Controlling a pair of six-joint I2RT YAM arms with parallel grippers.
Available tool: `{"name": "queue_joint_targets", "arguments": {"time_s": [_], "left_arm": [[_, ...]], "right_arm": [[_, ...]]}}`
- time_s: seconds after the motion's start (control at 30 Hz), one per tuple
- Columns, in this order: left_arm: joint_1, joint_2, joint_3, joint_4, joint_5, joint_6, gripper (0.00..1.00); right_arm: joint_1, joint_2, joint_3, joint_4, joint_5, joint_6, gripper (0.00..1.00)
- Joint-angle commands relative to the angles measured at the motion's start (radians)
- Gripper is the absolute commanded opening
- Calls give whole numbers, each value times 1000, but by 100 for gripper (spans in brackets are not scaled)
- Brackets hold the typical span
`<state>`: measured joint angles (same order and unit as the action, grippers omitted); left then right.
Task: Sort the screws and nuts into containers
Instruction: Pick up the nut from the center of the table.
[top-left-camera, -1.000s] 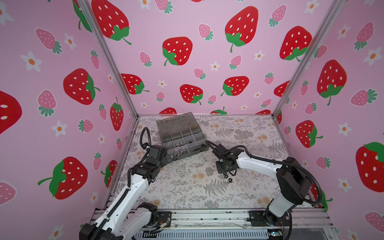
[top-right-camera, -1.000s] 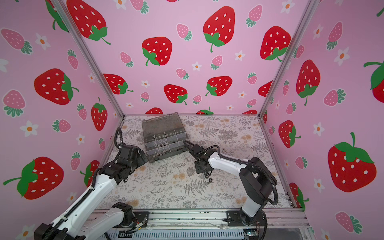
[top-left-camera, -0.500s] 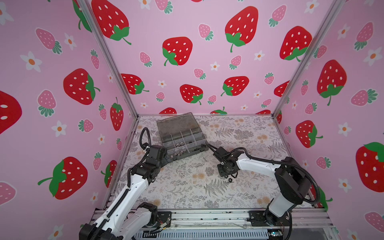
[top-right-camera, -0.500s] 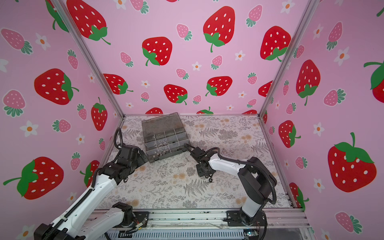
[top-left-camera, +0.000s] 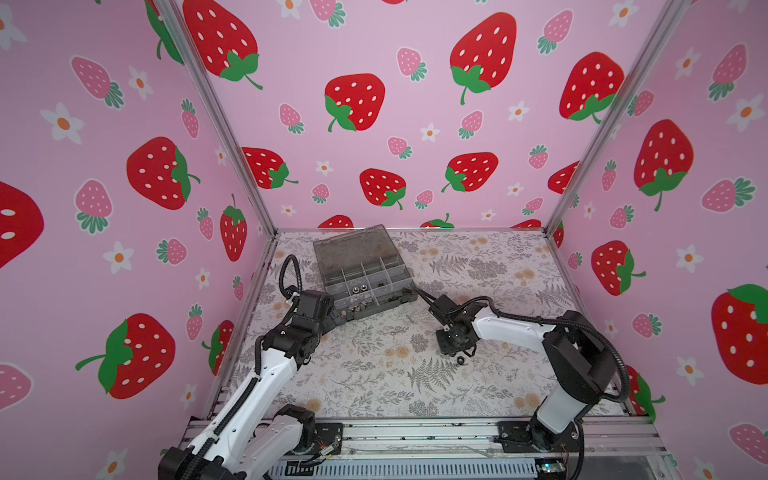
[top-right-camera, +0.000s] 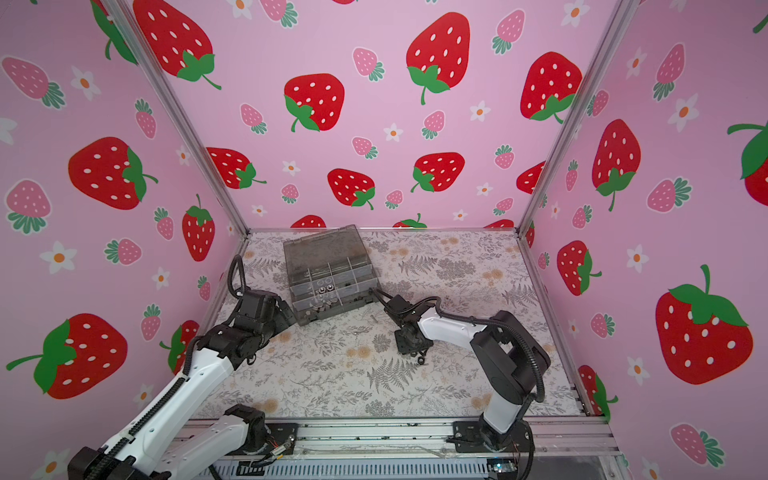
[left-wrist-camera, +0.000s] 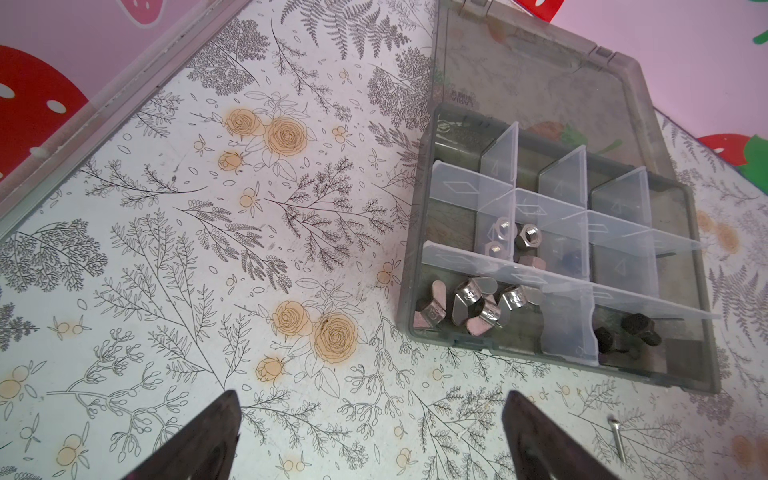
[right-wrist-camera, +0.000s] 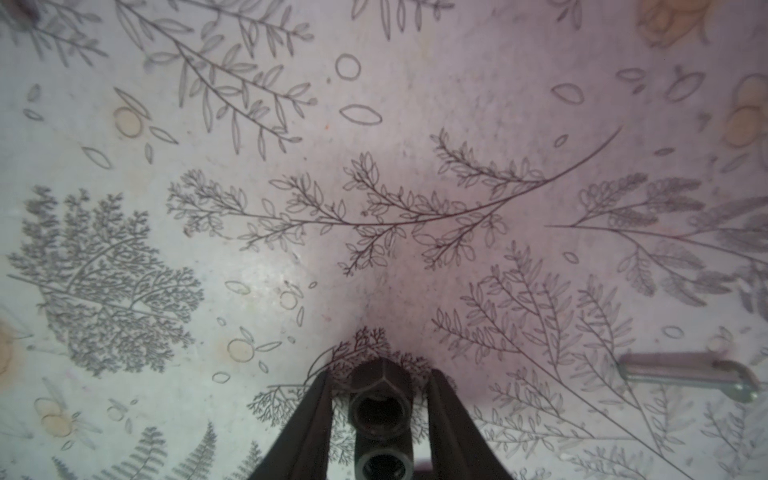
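Right claw (right-wrist-camera: 380, 374), part-open, nothing gripped yet, straddles small black hexagonal metal nut (right-wrist-camera: 380, 392) on floral counter (right-wrist-camera: 374, 124), well apart from smoky-grey translucent plastic organiser box (top-left-camera: 353, 251), set for pinching; left claw (left-wrist-camera: 370, 399) gapes empty beside box.

Left claw (left-wrist-camera: 370, 395) spread wide; right claw (right-wrist-camera: 381, 374) narrowly parted, low.

The right gripper (right-wrist-camera: 381, 374) now sits lower and nearer the table's (top-left-camera: 374, 374) front edge, its jaws narrower, straddling a small black hexagonal metal nut (right-wrist-camera: 380, 388).
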<state>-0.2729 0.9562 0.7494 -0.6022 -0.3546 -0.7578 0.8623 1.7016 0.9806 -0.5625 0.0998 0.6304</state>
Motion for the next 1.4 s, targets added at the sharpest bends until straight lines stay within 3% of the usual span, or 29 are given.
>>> {"name": "queue_joint_targets", "arguments": {"time_s": [0.0, 0.4, 0.73, 1.37], "left_arm": [[5, 0, 11, -8, -9, -14, 99], [5, 0, 10, -12, -9, -12, 99], [4, 1, 22, -17, -19, -4, 99], [5, 20, 17, -2, -10, -8, 99]], "right_arm": [[-5, 21, -20, -4, -11, -1, 38], [-6, 33, -7, 4, -20, -8, 22], [-7, 43, 85, 1, -26, -23, 14], [-5, 288, 584, 16, 1, -123, 12]]}}
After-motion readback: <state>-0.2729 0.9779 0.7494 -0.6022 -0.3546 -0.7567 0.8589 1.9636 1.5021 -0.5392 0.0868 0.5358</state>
